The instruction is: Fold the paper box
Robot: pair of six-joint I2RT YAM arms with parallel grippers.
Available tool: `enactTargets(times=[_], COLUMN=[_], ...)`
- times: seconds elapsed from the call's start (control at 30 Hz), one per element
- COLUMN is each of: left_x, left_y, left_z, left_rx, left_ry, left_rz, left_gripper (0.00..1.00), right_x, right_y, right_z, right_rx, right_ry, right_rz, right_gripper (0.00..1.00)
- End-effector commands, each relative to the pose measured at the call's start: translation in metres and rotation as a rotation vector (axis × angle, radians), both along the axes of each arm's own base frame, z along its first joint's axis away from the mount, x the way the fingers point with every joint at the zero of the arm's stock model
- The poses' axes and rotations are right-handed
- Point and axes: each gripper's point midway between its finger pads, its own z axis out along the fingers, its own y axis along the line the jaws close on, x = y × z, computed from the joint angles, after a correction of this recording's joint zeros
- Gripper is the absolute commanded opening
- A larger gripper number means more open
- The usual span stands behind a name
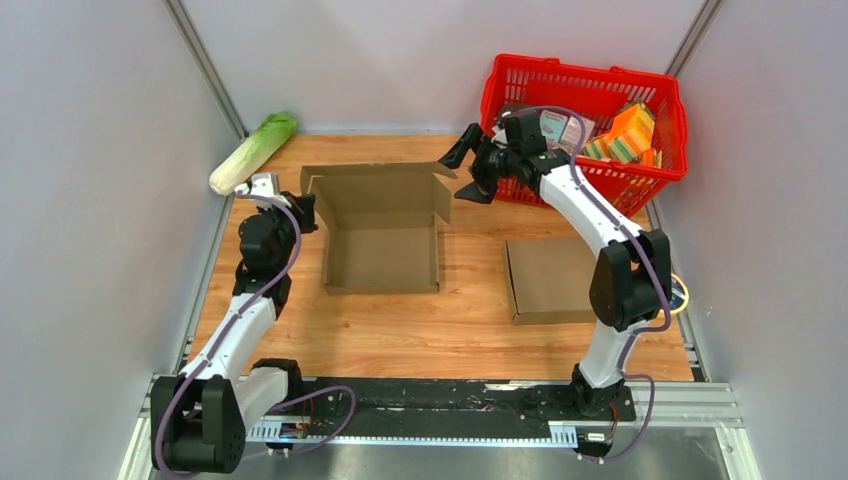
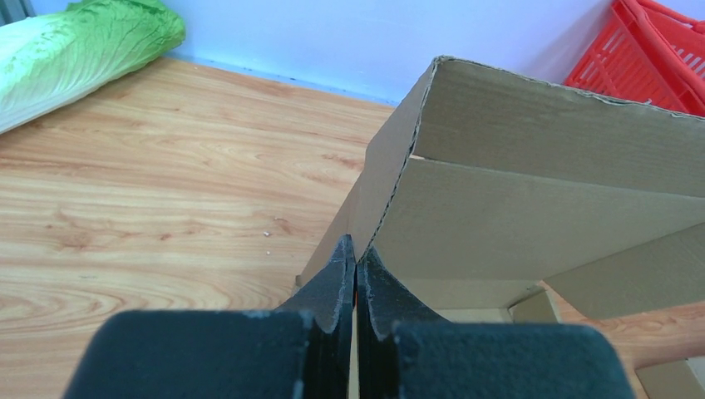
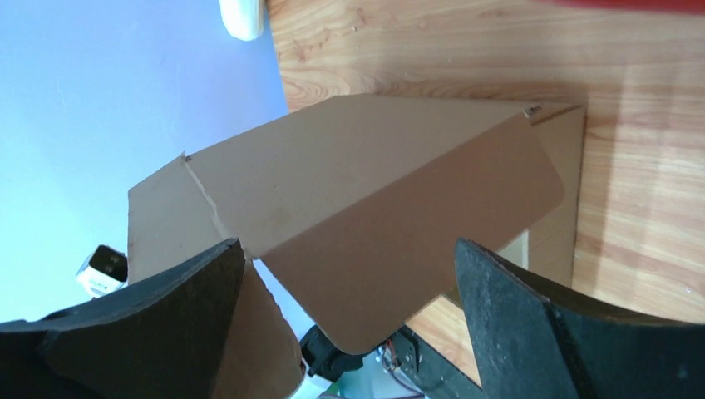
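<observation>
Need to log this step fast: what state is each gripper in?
Left gripper: closed, fingers apparently pinching the paper box at its left wall.
Right gripper: open, fingers either side of the box's flap, holding nothing.

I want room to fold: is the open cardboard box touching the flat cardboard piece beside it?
Apart. The top view shows a strip of bare table between the open cardboard box and the flat cardboard piece.
</observation>
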Motion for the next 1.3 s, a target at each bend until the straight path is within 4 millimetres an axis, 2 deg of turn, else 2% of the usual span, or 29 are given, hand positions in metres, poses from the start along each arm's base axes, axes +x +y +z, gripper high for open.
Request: enactTargets(times=[0.0, 0.17, 0.37, 0.47, 0.67, 0.87, 0.9, 1.0, 1.03, 1.1, 1.13, 1.2, 1.27], left_x=[-0.007, -0.008, -0.008, -0.008, -0.011, -0.018, -0.019, -0.023, -0.024, -0.028, -0.03, -0.036, -0.043], left_y=[-0.005, -0.009, -0.012, -0.016, -0.017, -0.014, -0.013, -0.012, -0.011, -0.011, -0.009, -0.005, -0.001], left_z=[-0.003, -0.002, -0.004, -0.004, -0.011, -0.017, -0.017, -0.022, -0.026, -0.029, -0.035, -0.04, -0.046], left_rx=[0.001, -0.023, -0.054, -0.077, -0.081, -0.074, -0.074, -0.077, -0.079, -0.094, -0.102, -0.131, -0.158], left_ry=[0.015, 0.014, 0.031, 0.037, 0.049, 0.053, 0.048, 0.055, 0.064, 0.072, 0.087, 0.109, 0.141], left_rz=[-0.026, -0.041, -0.054, -0.068, -0.068, -0.054, -0.051, -0.042, -0.04, -0.034, -0.022, 0.01, 0.043], left_gripper=[0.0, 0.0, 0.0, 0.0, 0.0, 0.0, 0.0, 0.0, 0.0, 0.0, 0.0, 0.0, 0.03], right_x=[-0.014, -0.035, -0.048, -0.051, -0.052, -0.064, -0.068, -0.075, -0.079, -0.081, -0.086, -0.086, -0.088], right_y=[0.032, 0.051, 0.055, 0.06, 0.066, 0.066, 0.063, 0.056, 0.054, 0.054, 0.051, 0.055, 0.054], right_z=[0.034, 0.034, 0.023, 0.035, 0.039, 0.014, 0.003, -0.008, -0.019, -0.021, -0.034, -0.032, -0.039], right_rx=[0.138, 0.231, 0.309, 0.347, 0.383, 0.282, 0.242, 0.191, 0.176, 0.187, 0.176, 0.201, 0.183], right_ry=[-0.027, 0.052, 0.214, 0.216, 0.247, 0.152, 0.127, 0.08, 0.088, 0.056, 0.075, 0.048, 0.04], right_rz=[0.066, 0.016, -0.097, -0.124, -0.178, -0.146, -0.132, -0.109, -0.105, -0.092, -0.09, -0.068, -0.059], right_gripper=[1.0, 1.0, 1.0, 1.0, 1.0, 1.0, 1.0, 0.99, 0.99, 0.99, 0.99, 0.97, 0.95])
